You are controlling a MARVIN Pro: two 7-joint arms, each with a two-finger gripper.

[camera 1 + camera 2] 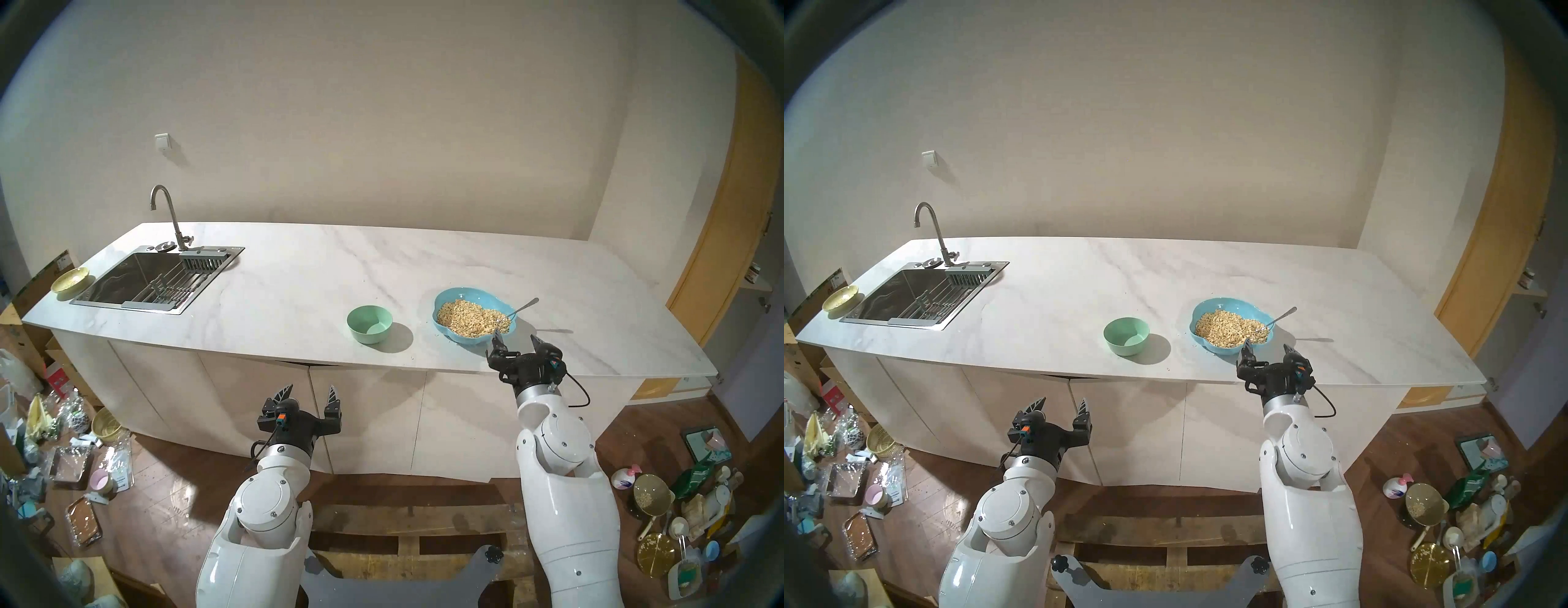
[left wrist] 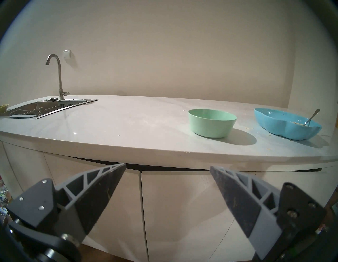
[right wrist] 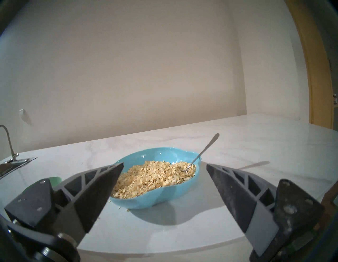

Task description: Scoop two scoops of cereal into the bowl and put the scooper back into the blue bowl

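The blue bowl [image 1: 449,299] with a wavy rim sits on the counter's right half, heaped with tan cereal [image 1: 466,322]. The scooper [image 1: 524,306], a silver spoon, leans in it with the head in the flakes and the handle pointing up to the right. The small mint-green bowl [image 1: 369,323] stands empty to its left. My right gripper [image 1: 515,337] hovers open over the counter's front edge, just in front of the blue bowl [image 3: 139,202], holding nothing. My left gripper [image 1: 311,392] is held open short of the counter's front edge, a little higher than its top, in front of the cabinet doors.
A steel sink [image 1: 157,278] with a faucet [image 1: 167,212] takes the counter's left end, with a yellow-green dish [image 1: 72,280] beside it. Clutter lies on the floor at both sides. A wooden door frame [image 1: 721,237] stands at the right.
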